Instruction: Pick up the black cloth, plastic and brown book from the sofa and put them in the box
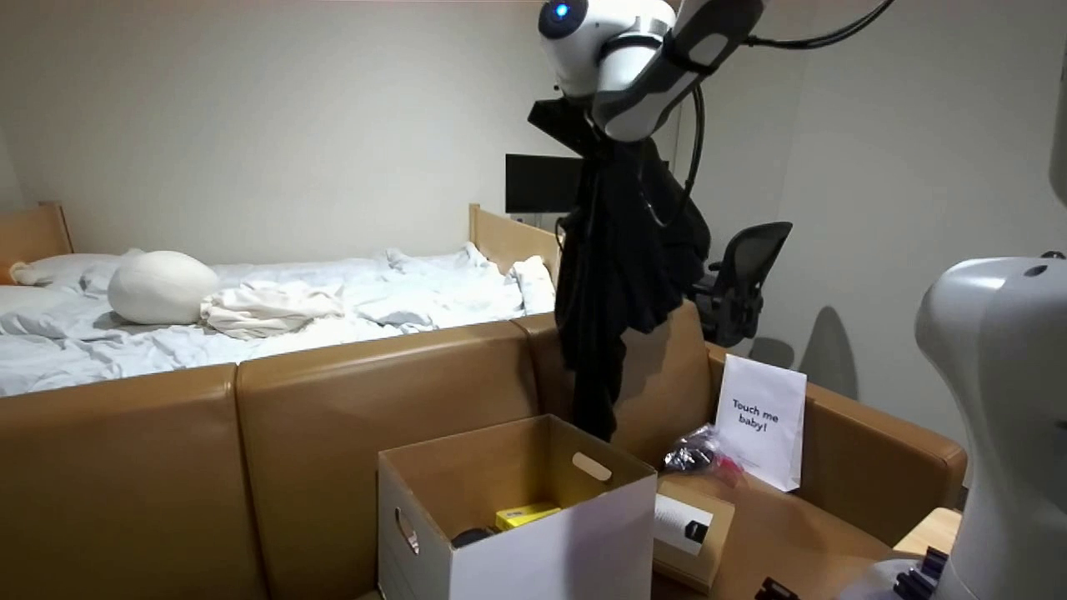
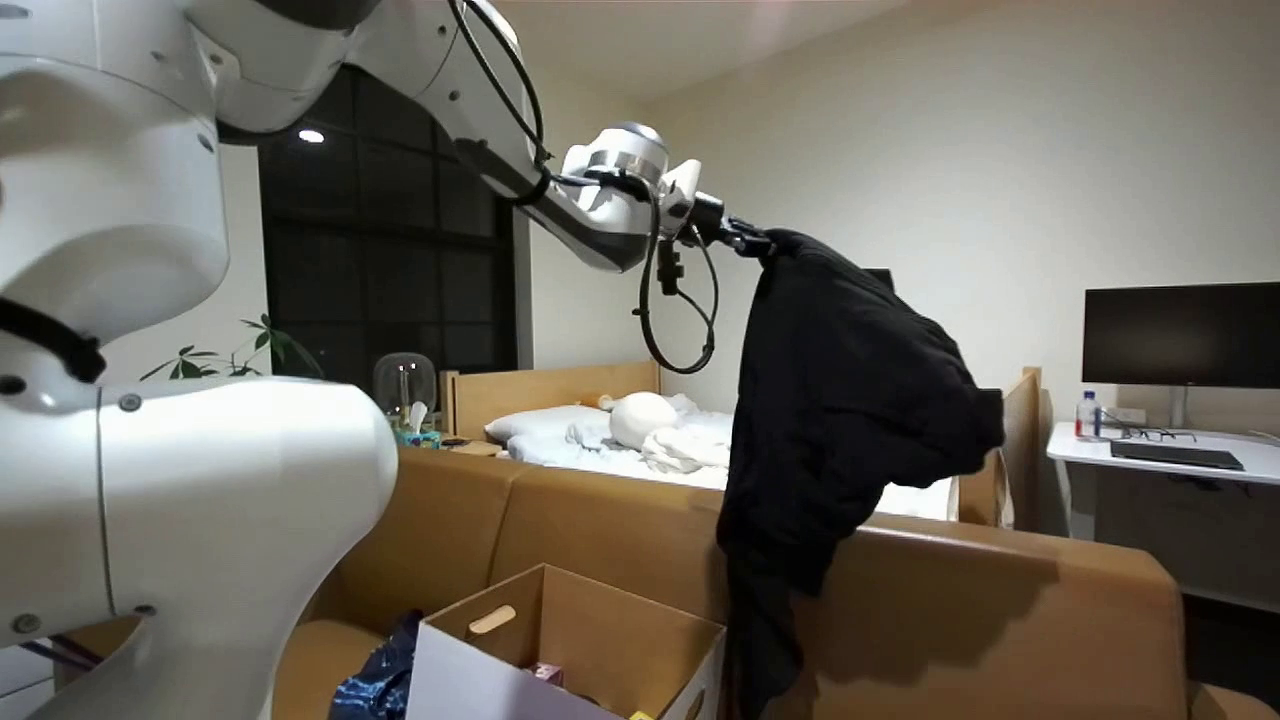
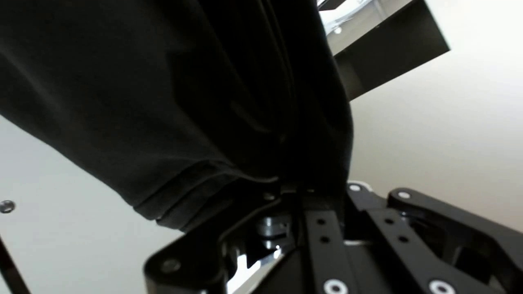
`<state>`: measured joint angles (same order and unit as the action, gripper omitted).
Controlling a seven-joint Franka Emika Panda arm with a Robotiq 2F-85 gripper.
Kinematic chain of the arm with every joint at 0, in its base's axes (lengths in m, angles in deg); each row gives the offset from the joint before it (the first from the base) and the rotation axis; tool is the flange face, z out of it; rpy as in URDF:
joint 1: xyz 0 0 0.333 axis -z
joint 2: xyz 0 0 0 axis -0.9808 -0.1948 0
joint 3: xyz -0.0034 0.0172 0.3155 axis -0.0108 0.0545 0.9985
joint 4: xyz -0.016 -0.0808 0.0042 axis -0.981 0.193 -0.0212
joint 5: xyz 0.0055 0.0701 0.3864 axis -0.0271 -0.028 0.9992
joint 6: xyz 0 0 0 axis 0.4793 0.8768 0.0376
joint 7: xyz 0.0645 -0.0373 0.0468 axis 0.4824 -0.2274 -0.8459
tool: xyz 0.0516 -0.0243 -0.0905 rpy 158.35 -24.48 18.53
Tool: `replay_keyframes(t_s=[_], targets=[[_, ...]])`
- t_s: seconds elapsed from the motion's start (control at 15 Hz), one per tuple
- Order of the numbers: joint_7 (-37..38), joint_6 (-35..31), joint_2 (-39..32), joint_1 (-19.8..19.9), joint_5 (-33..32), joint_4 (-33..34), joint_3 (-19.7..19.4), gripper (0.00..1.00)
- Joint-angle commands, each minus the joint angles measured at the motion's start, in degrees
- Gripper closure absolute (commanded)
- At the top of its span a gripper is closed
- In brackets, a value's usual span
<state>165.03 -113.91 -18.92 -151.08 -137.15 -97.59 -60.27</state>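
Hand (image 2: 765, 243) raised above the backrest of the tan sofa (image 1: 383, 375); fingers drawn nearly together, pinching the upper end of the black garment (image 2: 840, 400). Wrist view: cloth gathered between the fingers, tips buried in dark folds, so exact spacing cannot be read. Garment hangs in the air, a long tail dropping in front of the backrest. Tail's lower end lies outside the white cardboard box (image 1: 550, 554), just beside one wall in both exterior views; contact with the box cannot be told.

Box: upright, top uncovered, base cut off by the frame. Inside: yellow carton (image 1: 527, 515) and a dark object (image 1: 473, 536), both partly hidden by the near wall.

On the seat, in an exterior view: brown book (image 1: 696, 540) with a white label, just beside the box and partly behind it. Clear plastic (image 1: 693, 450), crumpled, near the white paper bag (image 1: 760, 421), which stands tilted by the armrest and reads "Touch me baby!". Dark blue glossy plastic (image 2: 375, 675) beside the box in an exterior view.

Beyond the sofa: bed (image 1: 510, 240), bearing a round white cushion (image 1: 162, 287).
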Motion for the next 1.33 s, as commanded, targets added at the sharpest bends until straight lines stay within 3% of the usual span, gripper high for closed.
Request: replay_keyframes(t_s=[0.0, 0.07, 0.2, 0.33, 0.4, 0.6, 0.8, 0.87, 1.0, 1.27], targets=[[4.80, 0.70, 8.20, -11.91, -15.35, 1.73, -4.64, 0.96], [6.78, 0.19, 10.00, -13.42, -19.53, 2.13, -4.12, 0.96], [8.92, -1.34, 15.13, -12.95, -24.69, 0.75, 1.37, 0.96], [10.87, -1.82, 19.60, -7.62, -30.07, -0.39, 11.10, 0.96], [12.72, -4.20, 18.81, -14.00, -32.11, -0.30, 4.85, 0.96], [19.41, -0.58, 25.24, -13.32, -43.73, -0.58, 10.44, 0.96], [24.31, 5.81, 30.61, -11.17, -56.72, -3.05, 19.20, 0.96], [25.66, 5.97, 29.86, -5.00, -57.11, -4.24, 25.21, 0.96], [25.27, 5.27, 30.80, 2.84, -53.31, -8.33, 32.82, 0.96], [21.06, -5.86, 27.90, 18.75, -36.47, -13.81, 42.14, 0.96]])
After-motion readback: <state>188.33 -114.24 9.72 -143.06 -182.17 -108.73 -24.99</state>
